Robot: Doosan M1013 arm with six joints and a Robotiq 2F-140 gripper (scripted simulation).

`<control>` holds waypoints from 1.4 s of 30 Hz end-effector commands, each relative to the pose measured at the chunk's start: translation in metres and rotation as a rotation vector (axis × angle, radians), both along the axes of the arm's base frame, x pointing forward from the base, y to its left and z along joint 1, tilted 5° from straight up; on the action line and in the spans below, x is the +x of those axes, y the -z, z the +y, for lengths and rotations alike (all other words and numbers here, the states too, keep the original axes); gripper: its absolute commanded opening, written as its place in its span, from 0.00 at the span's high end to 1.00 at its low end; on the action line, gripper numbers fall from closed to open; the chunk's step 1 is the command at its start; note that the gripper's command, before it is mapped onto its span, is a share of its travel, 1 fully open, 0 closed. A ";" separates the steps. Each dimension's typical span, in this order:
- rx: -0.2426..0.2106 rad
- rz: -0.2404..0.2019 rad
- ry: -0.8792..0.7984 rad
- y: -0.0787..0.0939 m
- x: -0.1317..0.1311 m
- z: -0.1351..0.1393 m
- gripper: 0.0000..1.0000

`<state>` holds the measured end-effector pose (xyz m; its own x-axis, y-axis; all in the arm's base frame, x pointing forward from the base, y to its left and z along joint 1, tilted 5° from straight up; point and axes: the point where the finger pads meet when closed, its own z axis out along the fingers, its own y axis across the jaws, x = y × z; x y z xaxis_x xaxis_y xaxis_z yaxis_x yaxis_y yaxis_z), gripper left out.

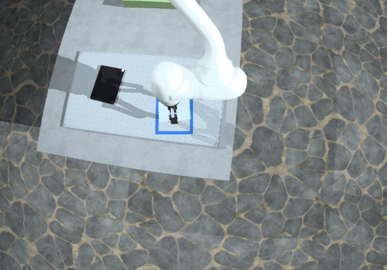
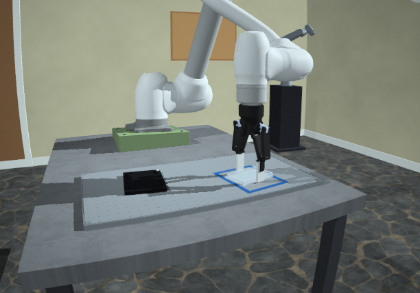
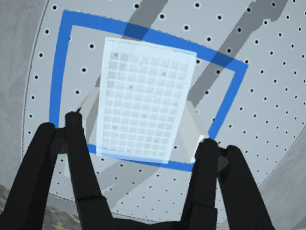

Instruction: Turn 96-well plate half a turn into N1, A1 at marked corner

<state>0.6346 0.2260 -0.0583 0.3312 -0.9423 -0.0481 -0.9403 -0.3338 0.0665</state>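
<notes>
Gripper: your gripper (image 2: 250, 169) points straight down, fingers clamped on the two long sides of the 96-well plate (image 3: 144, 101); pale fingertips (image 2: 239, 160) reach deck level.
Plate: you've got it low inside B1, looks flat on the deck or just touching it, can't tell which; in the wrist view its 6 o'clock edge overlaps the tape line.
Cut corner: too small to tell which corner it's at.
B1: blue taped outline (image 1: 173, 132), at 3 o'clock from the nest in the top view, well apart from it.
N1: black plate nest (image 1: 107, 85), nothing in it, white mark at its 1 o'clock corner.
Deck: perforated pale plate (image 2: 137, 204) on the grey table (image 2: 192, 231).
Arm base: green block (image 2: 151, 138), 12 o'clock side of the table in the top view.
</notes>
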 end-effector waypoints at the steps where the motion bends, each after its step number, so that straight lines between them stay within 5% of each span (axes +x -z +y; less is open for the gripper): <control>1: 0.000 0.000 0.000 0.000 0.000 0.000 1.00; 5: 0.000 0.000 0.000 0.000 0.000 0.000 1.00; 6: 0.000 0.000 0.000 0.000 0.000 0.000 0.00; 26: 0.000 0.000 0.000 0.000 0.000 0.000 0.00; 42: 0.000 0.000 0.000 -0.037 0.003 -0.001 0.00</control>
